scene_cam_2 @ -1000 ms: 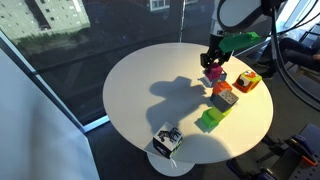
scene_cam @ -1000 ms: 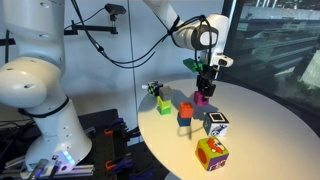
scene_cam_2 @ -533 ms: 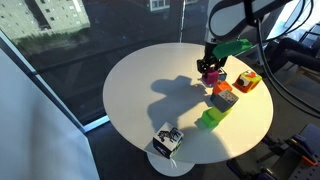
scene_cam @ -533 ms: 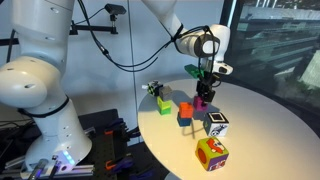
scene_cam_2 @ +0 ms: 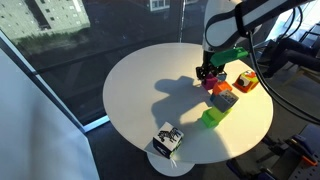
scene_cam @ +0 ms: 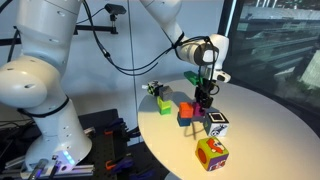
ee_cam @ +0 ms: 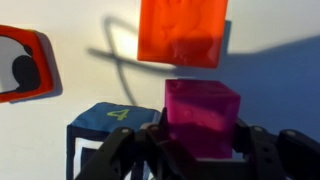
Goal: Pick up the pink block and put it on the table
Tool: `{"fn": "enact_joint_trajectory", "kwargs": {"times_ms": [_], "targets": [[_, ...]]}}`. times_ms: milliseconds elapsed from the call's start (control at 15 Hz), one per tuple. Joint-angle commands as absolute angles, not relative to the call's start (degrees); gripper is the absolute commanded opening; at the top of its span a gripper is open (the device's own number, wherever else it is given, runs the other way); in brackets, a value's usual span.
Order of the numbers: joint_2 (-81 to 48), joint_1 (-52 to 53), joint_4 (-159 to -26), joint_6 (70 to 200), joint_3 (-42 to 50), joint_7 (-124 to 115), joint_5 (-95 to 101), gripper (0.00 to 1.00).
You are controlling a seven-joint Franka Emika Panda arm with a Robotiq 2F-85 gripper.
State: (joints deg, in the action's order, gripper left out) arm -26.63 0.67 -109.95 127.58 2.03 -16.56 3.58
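My gripper (ee_cam: 203, 142) is shut on the pink block (ee_cam: 203, 115), a small magenta cube held between both fingers. In both exterior views the gripper (scene_cam: 203, 96) (scene_cam_2: 207, 72) holds the pink block (scene_cam: 203, 105) (scene_cam_2: 212, 84) low over the round white table (scene_cam: 270, 130) (scene_cam_2: 140, 90), among the other blocks. I cannot tell whether the block touches the tabletop.
An orange-red block (ee_cam: 183, 30) (scene_cam: 185, 110) and a blue-topped cube with black-and-white sides (ee_cam: 110, 125) (scene_cam: 216, 124) lie close by. An orange-and-pink patterned cube (scene_cam: 211, 153) sits near the table edge. A green block (scene_cam: 163, 101) (scene_cam_2: 211, 117) lies further off.
The gripper has come down and shifted slightly towards the other blocks, carrying the pink block with it. The other blocks have not moved.
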Motion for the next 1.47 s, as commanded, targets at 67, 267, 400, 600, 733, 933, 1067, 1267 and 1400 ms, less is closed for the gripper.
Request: {"fn": "enact_joint_trajectory", "kwargs": {"times_ms": [67,267,400,600,733,933,1067,1267,1400], "targets": [[-27.4,0.6,-109.6,130.5,2.1,-14.5,2.1,0.28],[-27.6,0.5,-109.7,131.3,2.1,-13.8,1.9,0.68],[-27.6,0.4,-109.7,131.0,2.0,-13.5,1.5,0.85],[-27.2,0.4,-109.7,130.3,2.0,-13.2,1.0,1.0],[-26.5,0.3,-109.8,129.4,2.0,-12.8,0.6,1.0],[-25.1,0.4,-110.1,128.3,2.2,-13.0,0.3,1.0],[-23.9,0.3,-110.4,127.4,2.1,-12.7,0.3,1.0],[-21.3,0.5,-111.2,125.4,2.2,-13.0,0.9,1.0],[-19.0,0.5,-112.0,124.2,2.2,-12.7,1.1,1.0]]}}
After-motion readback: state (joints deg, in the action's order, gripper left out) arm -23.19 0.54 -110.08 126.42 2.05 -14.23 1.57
